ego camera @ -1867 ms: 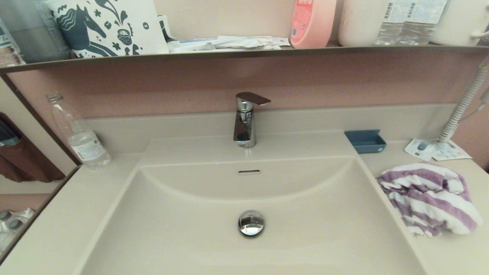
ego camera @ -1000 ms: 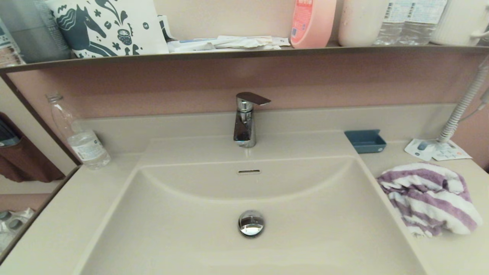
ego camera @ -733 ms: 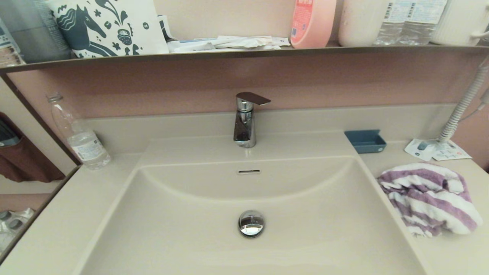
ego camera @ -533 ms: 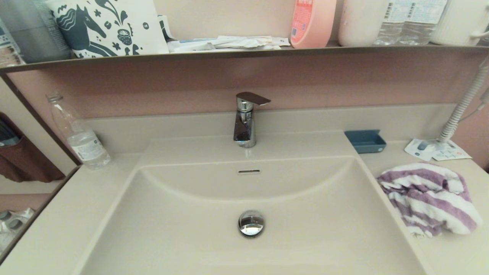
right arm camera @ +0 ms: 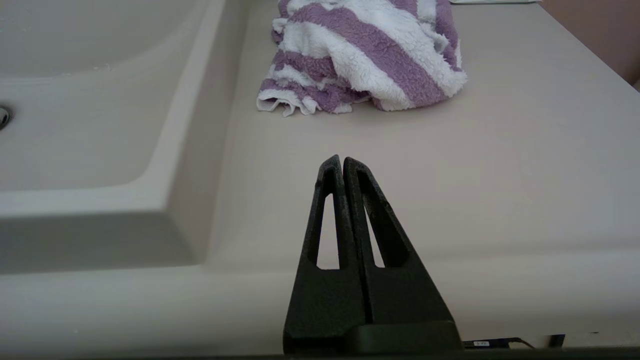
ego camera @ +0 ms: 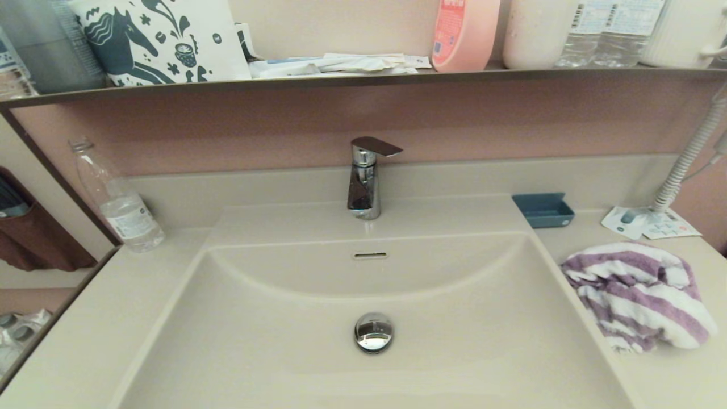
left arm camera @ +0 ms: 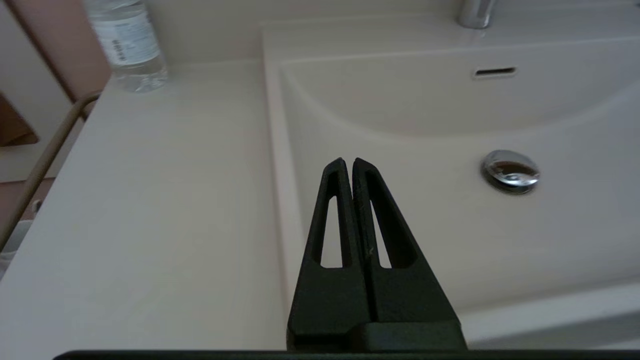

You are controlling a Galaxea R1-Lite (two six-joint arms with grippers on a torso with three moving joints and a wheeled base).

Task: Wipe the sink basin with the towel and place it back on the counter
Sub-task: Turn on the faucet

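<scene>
The purple and white striped towel [ego camera: 639, 294] lies bunched on the cream counter [ego camera: 676, 375] just right of the sink basin [ego camera: 272, 341]; the right wrist view shows the towel [right arm camera: 365, 55] too. The basin is bare, with its slot overflow [ego camera: 370, 255] and chrome drain plug [ego camera: 374, 332]. Neither arm shows in the head view. My right gripper [right arm camera: 342, 160] is shut and empty, low over the counter [right arm camera: 500, 165] short of the towel. My left gripper [left arm camera: 348, 162] is shut and empty, over the basin's left rim [left arm camera: 280, 200].
A chrome faucet [ego camera: 363, 179] stands behind the basin. A clear water bottle [ego camera: 116, 201] is at the back left, a blue soap dish [ego camera: 543, 209] and paper packets [ego camera: 647, 222] at the back right. A coiled hose [ego camera: 690, 153] hangs at the right. The shelf [ego camera: 363, 76] above carries bottles.
</scene>
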